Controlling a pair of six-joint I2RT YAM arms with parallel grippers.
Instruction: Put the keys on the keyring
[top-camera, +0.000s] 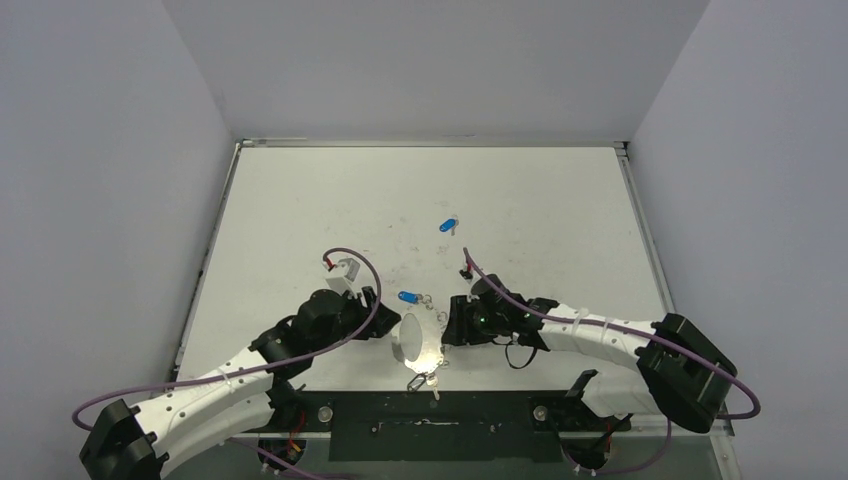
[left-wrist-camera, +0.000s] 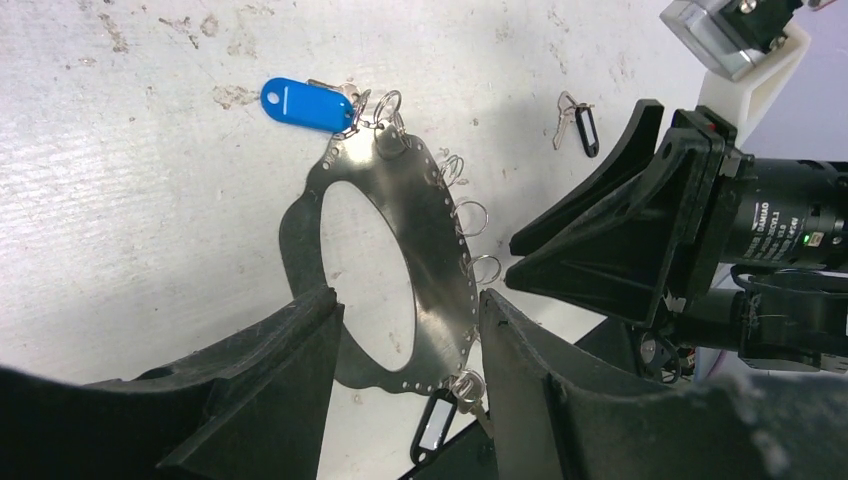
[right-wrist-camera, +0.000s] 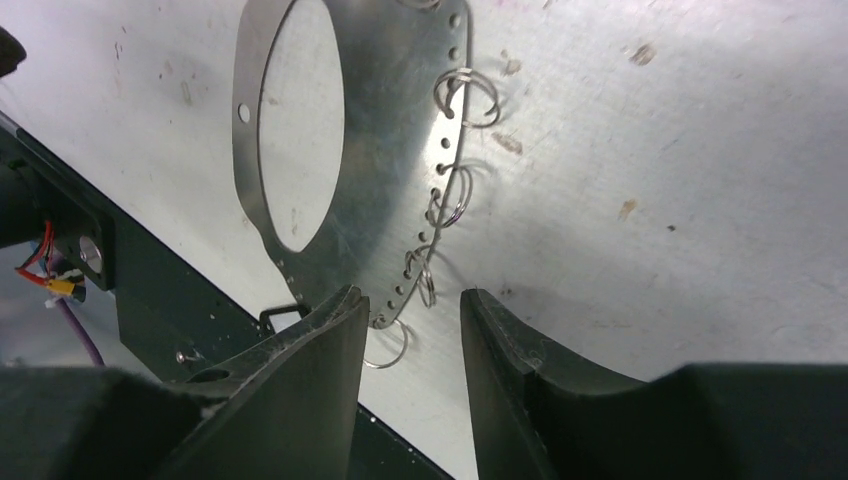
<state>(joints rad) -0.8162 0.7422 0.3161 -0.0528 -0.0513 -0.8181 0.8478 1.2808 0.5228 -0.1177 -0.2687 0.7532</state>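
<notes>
Closest to the lens, the left gripper (left-wrist-camera: 408, 305) stands about half open with nothing between its fingers. The keyring's hoop lies flat on the table (top-camera: 300, 200), close to the arm bases. Opposite, the right gripper (right-wrist-camera: 412, 300) is parted part-way around the hoop's looped edge, gripping nothing I can make out. One blue key (left-wrist-camera: 305, 105) seems hooked at the hoop's far end and one black key (left-wrist-camera: 432, 425) hangs at the near end, so two look done. A second blue key (top-camera: 448, 225) lies loose well up the table, and another black key (left-wrist-camera: 585, 130) lies loose beyond the right gripper. Several loops (left-wrist-camera: 487, 268) stand empty, so by my reckoning about half the job is left.
</notes>
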